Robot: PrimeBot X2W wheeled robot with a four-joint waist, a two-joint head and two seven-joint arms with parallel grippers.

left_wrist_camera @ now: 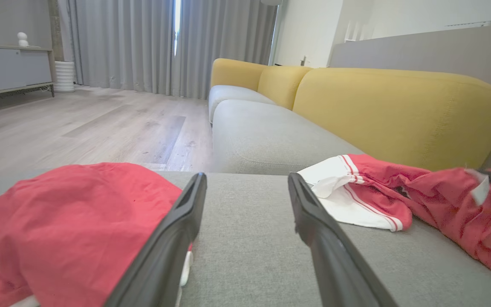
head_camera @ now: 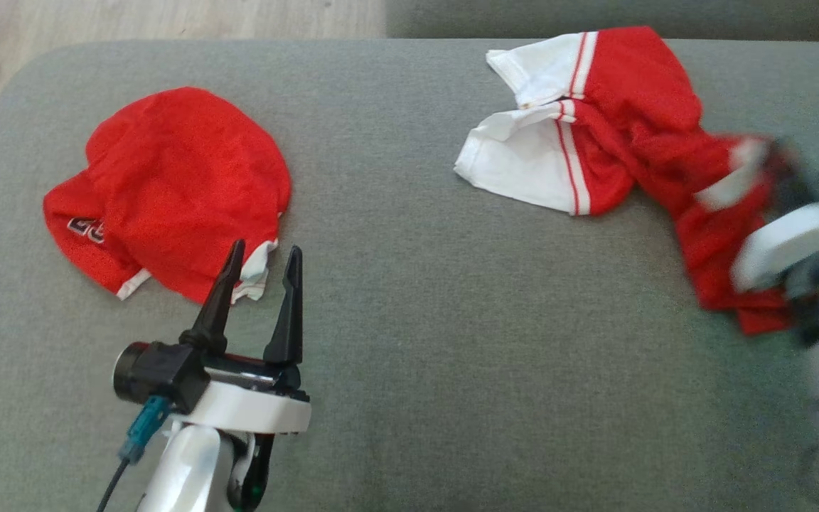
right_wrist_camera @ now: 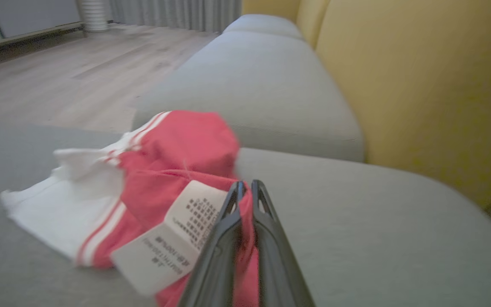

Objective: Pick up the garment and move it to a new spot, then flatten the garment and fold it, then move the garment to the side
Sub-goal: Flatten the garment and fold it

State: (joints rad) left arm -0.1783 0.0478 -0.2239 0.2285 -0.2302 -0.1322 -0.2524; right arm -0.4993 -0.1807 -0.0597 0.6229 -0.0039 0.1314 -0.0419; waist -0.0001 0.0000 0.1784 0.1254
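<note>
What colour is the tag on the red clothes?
White with dark print. The tag shows best in the right wrist view.

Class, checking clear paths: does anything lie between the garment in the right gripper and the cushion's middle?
Nothing visible. The right gripper is shut on the red-and-white garment; the grey cushion beside it lies bare. The second red garment sits far left.

- White care label at six o'clock on the red-and-white garment: rows of small dark print, blurred; one line possibly reads "100%".
- Dark, white-outlined characters at eight o'clock on the red garment: cut off by a fold, unreadable.
</note>
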